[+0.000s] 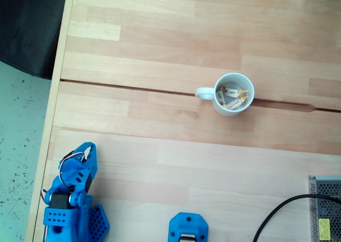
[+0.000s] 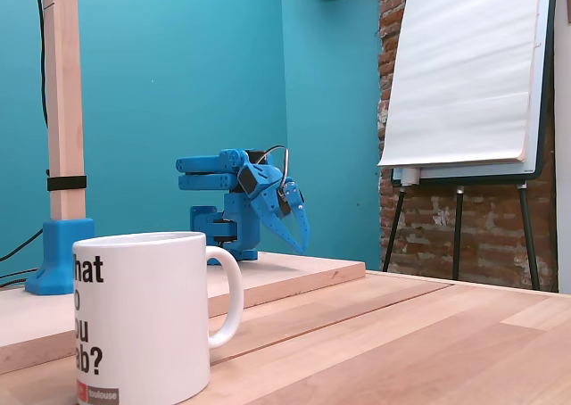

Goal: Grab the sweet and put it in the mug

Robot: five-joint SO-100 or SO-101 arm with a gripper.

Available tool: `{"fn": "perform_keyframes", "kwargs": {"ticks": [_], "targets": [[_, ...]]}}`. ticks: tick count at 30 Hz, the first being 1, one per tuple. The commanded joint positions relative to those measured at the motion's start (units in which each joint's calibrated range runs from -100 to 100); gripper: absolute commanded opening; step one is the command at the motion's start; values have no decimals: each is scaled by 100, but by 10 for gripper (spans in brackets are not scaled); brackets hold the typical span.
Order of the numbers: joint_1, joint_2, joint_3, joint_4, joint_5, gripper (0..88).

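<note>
The white mug (image 1: 219, 106) stands right of the table's middle in a fixed view from above, handle pointing left. Wrapped sweets (image 1: 232, 94) with cream middles and golden ends lie inside it. In the low fixed view the mug (image 2: 143, 320) is close by at the left, with black lettering on its side. My blue gripper (image 1: 88, 146) rests folded back at the table's lower left, far from the mug. From the side, the gripper (image 2: 301, 243) points down with its jaws together and nothing between them.
A metal power supply (image 1: 325, 207) and black cable (image 1: 279, 215) sit at the lower right, and a blue mount (image 1: 187, 228) at the bottom edge. A groove (image 1: 133, 87) crosses the table. A wooden post (image 2: 62, 111) and a flip chart (image 2: 464, 75) stand behind.
</note>
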Motion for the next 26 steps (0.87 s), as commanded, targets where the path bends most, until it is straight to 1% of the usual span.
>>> {"fn": "perform_keyframes", "kwargs": {"ticks": [1, 6, 26], "targets": [[-56, -239, 126, 85, 181, 0], [17, -377, 197, 85, 313, 0], [-5, -377, 206, 85, 322, 0]]}}
